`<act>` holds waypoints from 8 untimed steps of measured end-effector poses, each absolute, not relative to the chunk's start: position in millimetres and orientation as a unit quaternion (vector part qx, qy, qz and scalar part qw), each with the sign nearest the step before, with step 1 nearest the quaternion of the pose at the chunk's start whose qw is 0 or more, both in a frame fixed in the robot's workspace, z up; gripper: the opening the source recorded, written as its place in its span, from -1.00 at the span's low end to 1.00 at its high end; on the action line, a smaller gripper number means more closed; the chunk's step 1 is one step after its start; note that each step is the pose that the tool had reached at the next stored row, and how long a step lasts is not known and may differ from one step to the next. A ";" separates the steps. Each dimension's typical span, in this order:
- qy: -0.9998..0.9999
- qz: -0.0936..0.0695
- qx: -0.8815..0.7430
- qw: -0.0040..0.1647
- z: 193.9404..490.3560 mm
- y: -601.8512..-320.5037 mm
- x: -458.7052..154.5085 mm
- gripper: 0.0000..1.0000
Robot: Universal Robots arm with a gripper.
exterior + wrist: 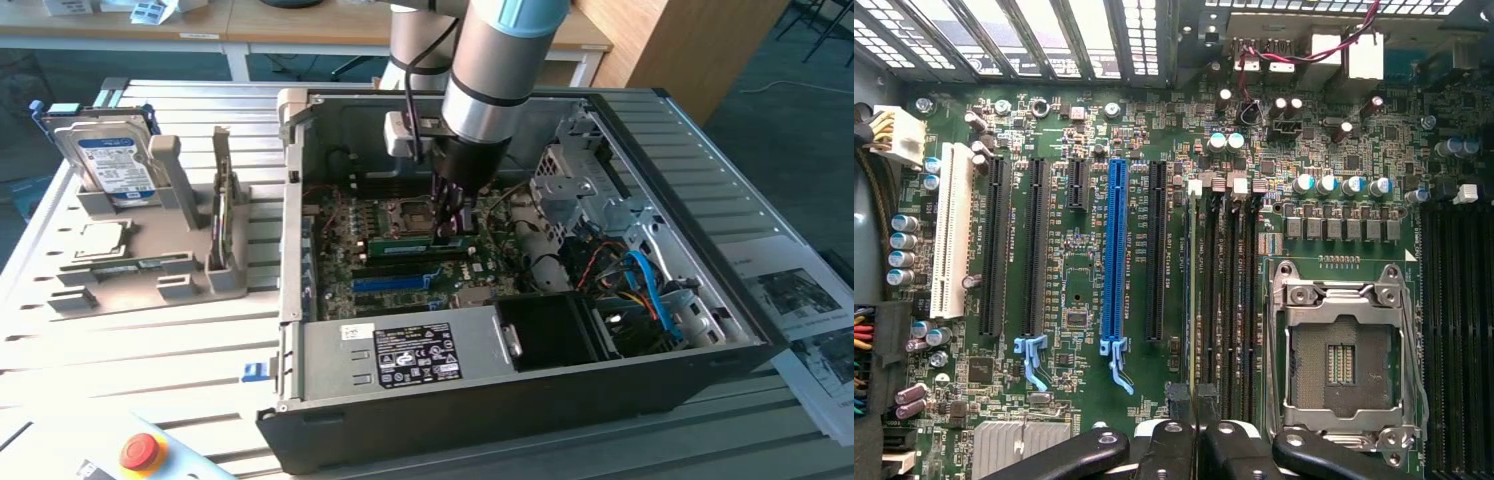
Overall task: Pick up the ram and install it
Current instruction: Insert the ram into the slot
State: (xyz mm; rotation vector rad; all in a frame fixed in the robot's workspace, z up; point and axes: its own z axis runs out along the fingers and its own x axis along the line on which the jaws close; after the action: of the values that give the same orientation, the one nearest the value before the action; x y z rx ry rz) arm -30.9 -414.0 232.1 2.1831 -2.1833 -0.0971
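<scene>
The long, thin green circuit-board ram stick (418, 243) is found on edge just beside the square silver CPU socket (407, 212), on the socket's nearer side, over the black memory slots (1226, 300). It looks to be clenched toward one end by the black claw (453, 226). Probably light and stiff but fragile, so it's best gripped by the bare top edge, chips left alone.

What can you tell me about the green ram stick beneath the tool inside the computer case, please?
The ram is a long, thin green stick that looks like circuit board. It stands on edge along the memory slots, beside the empty processor socket on the motherboard. The tool is closed on its upper edge, toward its end on the exterior view's right. Whether it is fully seated cannot be told.
</scene>
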 end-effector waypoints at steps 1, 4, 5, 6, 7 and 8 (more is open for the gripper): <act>-0.707 -0.031 0.706 0.026 232.1 -414.0 -30.9 -0.76; -0.708 -0.032 0.705 0.026 231.9 -414.0 -30.9 -0.76; -0.709 -0.032 0.704 0.026 231.9 -414.0 -30.9 -0.76; -0.709 -0.032 0.704 0.026 231.9 -414.0 -30.9 -0.76; -0.709 -0.032 0.704 0.026 231.8 -414.0 -30.9 -0.76; -0.709 -0.032 0.704 0.026 231.8 -414.0 -30.9 -0.76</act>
State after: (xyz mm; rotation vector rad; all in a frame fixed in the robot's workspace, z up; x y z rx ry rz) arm -30.9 -414.0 231.8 2.1759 -2.1909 -0.0975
